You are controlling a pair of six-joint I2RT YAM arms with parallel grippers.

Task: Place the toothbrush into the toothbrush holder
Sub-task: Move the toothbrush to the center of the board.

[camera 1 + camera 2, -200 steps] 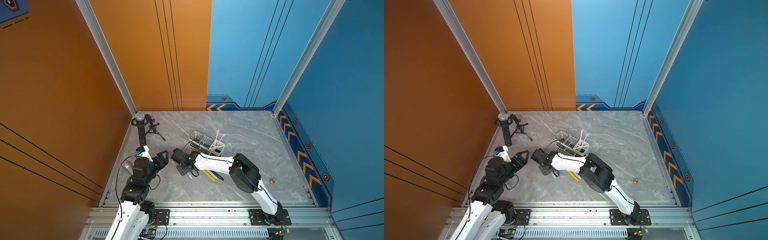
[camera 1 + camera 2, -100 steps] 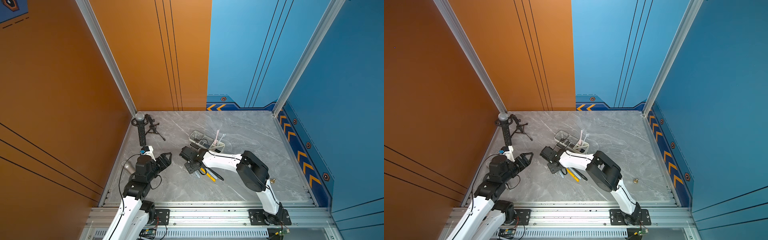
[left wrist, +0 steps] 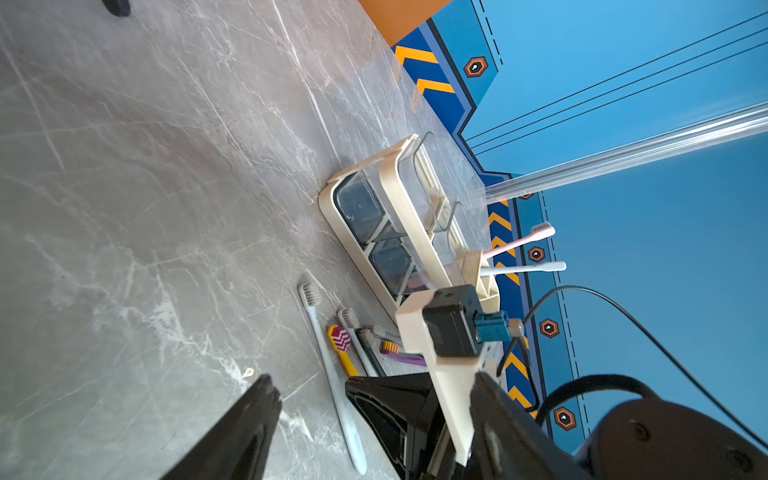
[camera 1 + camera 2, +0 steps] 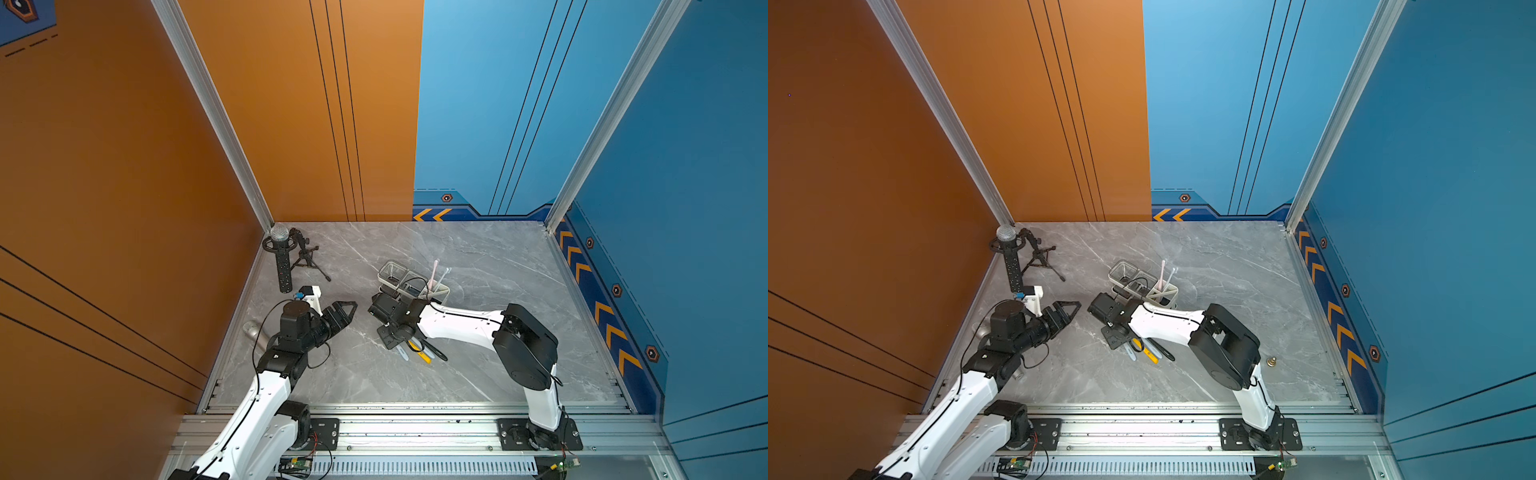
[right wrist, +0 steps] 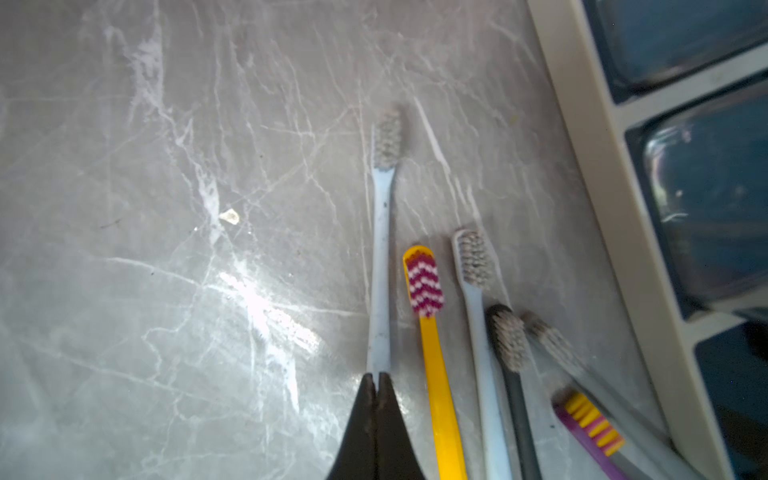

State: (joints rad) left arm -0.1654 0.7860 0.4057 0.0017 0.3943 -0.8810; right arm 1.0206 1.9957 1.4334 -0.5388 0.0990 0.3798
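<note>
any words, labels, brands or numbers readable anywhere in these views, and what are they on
No words, brands or numbers can be read anywhere.
Signs only: orange chevrons and hexagon badges on the blue wall band.
The toothbrushes and toothbrush holder show no print.

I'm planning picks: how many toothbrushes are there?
8. On the table by the holder: two light-blue, yellow, black, gray, purple. In the holder: pink, white. Others may be hidden.
</note>
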